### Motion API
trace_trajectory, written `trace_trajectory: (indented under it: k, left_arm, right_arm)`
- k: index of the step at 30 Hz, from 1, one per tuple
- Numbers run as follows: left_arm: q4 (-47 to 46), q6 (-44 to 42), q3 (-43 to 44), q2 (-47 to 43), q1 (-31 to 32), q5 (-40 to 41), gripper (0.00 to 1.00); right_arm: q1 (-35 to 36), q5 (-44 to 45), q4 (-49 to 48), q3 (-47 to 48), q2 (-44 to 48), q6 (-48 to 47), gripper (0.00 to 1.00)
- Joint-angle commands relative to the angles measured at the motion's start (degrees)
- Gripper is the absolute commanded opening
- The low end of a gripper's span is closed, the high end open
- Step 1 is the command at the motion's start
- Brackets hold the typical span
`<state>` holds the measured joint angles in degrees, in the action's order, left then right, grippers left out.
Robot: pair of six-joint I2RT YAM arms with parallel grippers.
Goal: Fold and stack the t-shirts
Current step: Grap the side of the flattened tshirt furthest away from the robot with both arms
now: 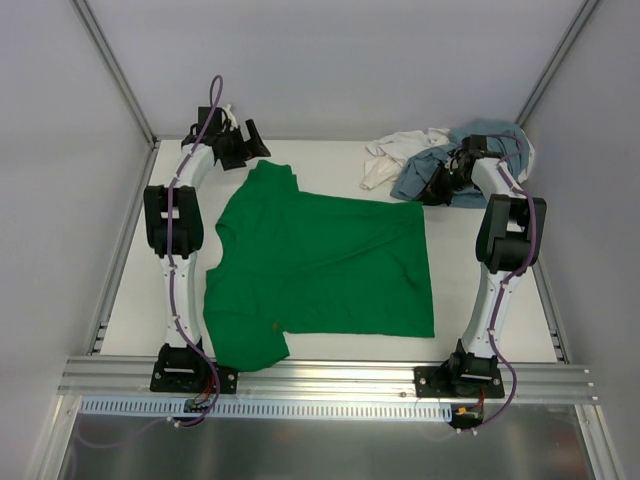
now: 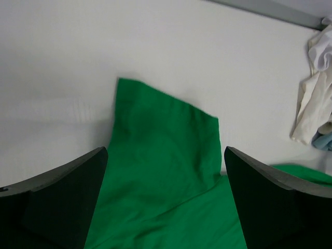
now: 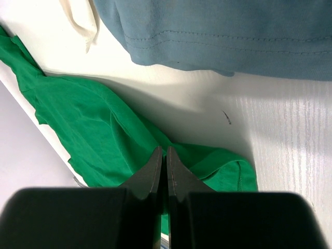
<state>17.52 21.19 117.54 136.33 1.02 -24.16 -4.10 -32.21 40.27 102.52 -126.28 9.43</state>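
The green t-shirt (image 1: 320,260) lies spread flat across the middle of the table, one sleeve pointing to the far left corner. My left gripper (image 1: 243,146) hovers over that sleeve (image 2: 155,171), open wide, its fingers (image 2: 78,192) either side of the cloth and holding nothing. At the back right the grey-blue t-shirt (image 1: 420,175) and the white t-shirt (image 1: 395,155) lie crumpled together. Beside that pile my right gripper (image 1: 440,185) is shut on the far right corner of the green t-shirt; below it show the green hem (image 3: 78,119), the blue hem (image 3: 233,31) and a white edge (image 3: 78,15).
An aluminium rail (image 1: 330,375) carrying both arm bases runs along the near edge. White walls and slanted frame posts (image 1: 115,70) close in the table on three sides. The white shirt (image 2: 311,104) shows at the right edge of the left wrist view.
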Motion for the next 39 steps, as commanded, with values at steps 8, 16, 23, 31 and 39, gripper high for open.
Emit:
trace_trajectory:
  k: [8,16,23,31,39]
  left_arm:
    - [-1.79,-0.54,7.62,6.13,-0.58,1.93,0.99]
    - [-4.41,1.93,7.97,9.92,-1.89,-0.88,0.96]
    - [-6.62,5.26,11.93,13.08,-2.95,-3.26,0.93]
    - [-7.85,11.85,12.28,15.72,-3.21,-10.55,0.88]
    - [-7.06,14.84,12.45,16.77,-2.86,-16.44,0.87]
  right_arm:
    - [0.06,-0.84,0.95,0.4,3.23,0.15,0.01]
    - [-0.21,-0.75,1.39,0.14,3.58,0.15,0.01]
    - [-0.3,-0.66,1.83,0.31,3.5,0.06,0.0]
    - [-0.3,-0.58,2.27,1.19,3.14,0.32,0.0]
    - [-0.21,-0.58,1.83,1.45,3.06,0.68,0.01]
